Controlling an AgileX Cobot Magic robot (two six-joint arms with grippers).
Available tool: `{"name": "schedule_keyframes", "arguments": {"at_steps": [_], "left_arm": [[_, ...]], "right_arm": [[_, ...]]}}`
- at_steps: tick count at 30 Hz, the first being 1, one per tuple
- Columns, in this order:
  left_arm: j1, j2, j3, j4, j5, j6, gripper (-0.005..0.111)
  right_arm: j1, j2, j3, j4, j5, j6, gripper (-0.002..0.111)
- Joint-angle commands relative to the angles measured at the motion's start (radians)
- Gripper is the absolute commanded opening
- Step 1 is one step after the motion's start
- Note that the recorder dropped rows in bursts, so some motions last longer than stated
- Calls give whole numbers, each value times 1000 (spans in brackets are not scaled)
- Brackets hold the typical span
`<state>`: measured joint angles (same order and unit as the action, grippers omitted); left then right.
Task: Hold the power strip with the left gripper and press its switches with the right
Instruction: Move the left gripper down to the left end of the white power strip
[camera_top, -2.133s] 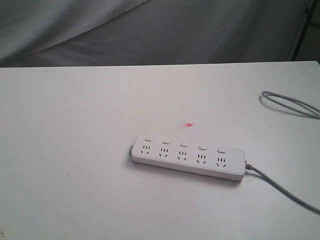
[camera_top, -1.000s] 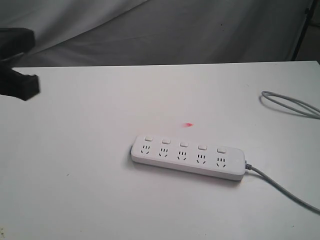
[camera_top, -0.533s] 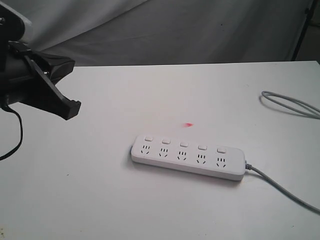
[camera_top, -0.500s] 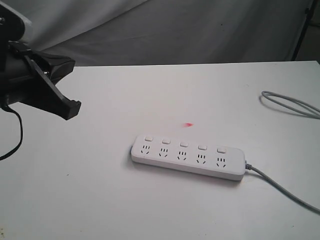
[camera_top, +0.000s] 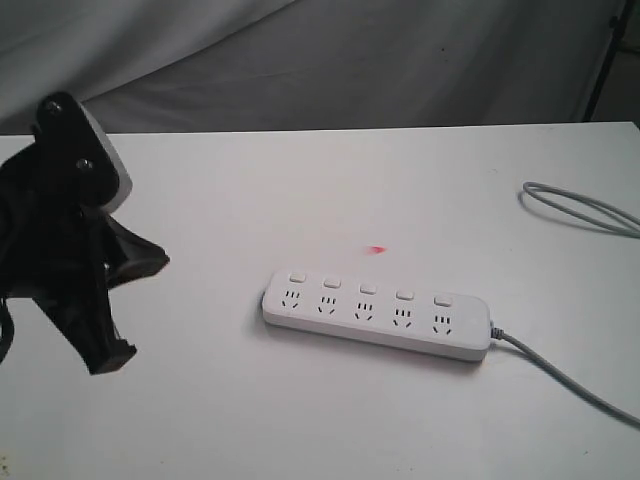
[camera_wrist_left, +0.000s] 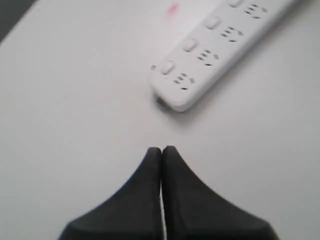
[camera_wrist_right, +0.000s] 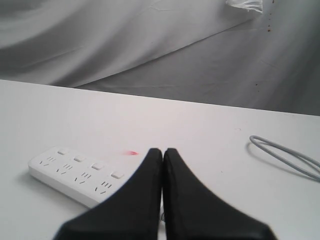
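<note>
The white power strip (camera_top: 378, 315) lies flat on the white table, its grey cord (camera_top: 560, 375) running off to the right. Its switches (camera_top: 368, 289) form a row above the sockets. My left gripper (camera_top: 108, 355) hangs at the left of the exterior view, well clear of the strip's left end. In the left wrist view the left gripper (camera_wrist_left: 161, 149) is shut and empty, with the power strip (camera_wrist_left: 220, 45) a short way ahead. My right gripper (camera_wrist_right: 163, 150) is also shut and empty, above the table, with the power strip (camera_wrist_right: 75, 175) in front of it. It is outside the exterior view.
A separate loop of grey cable (camera_top: 580, 205) lies at the table's right edge; the right wrist view shows this cable loop (camera_wrist_right: 285, 157) too. A small red spot (camera_top: 377, 249) marks the table just behind the strip. Grey cloth (camera_top: 320, 60) hangs behind the table.
My left arm has come in from the left edge, dropped lower and moved closer to the strip's left end. The strip and cables have not moved.
</note>
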<state>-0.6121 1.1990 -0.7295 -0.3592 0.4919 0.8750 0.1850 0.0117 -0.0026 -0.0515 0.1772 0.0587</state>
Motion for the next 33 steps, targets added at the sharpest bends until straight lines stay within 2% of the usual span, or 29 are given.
{"name": "schedule_keyframes", "arguments": {"at_steps": [1,4,6,8,13,17,20,27,33], "left_arm": [[135,56,-22,-475,91,485,0],[237,170,-116,-488,230,518,0],[265,246,-182,-499,241,516,0],[265,313,-236,-499,237,571,0],[265,437,-258,-502,242,946,0],[265,480,-258,-593,242,1136,2],[265,501,-258,-672,245,1217,6],[265,513,-258,-678,245,1217,31],[265,513,-258,-678,305,1217,71]], "right_arm": [[-8,-7,3,1,-1,2,0],[-8,-7,3,1,-1,2,0],[-8,-7,3,1,-1,2,0],[-8,-7,3,1,-1,2,0],[-8,-7,3,1,-1,2,0],[-8,-7,3,1,-1,2,0],[-8,-7,3,1,-1,2,0],[-8,-7,3,1,-1,2,0],[-8,-7,3,1,-1,2,0]]}}
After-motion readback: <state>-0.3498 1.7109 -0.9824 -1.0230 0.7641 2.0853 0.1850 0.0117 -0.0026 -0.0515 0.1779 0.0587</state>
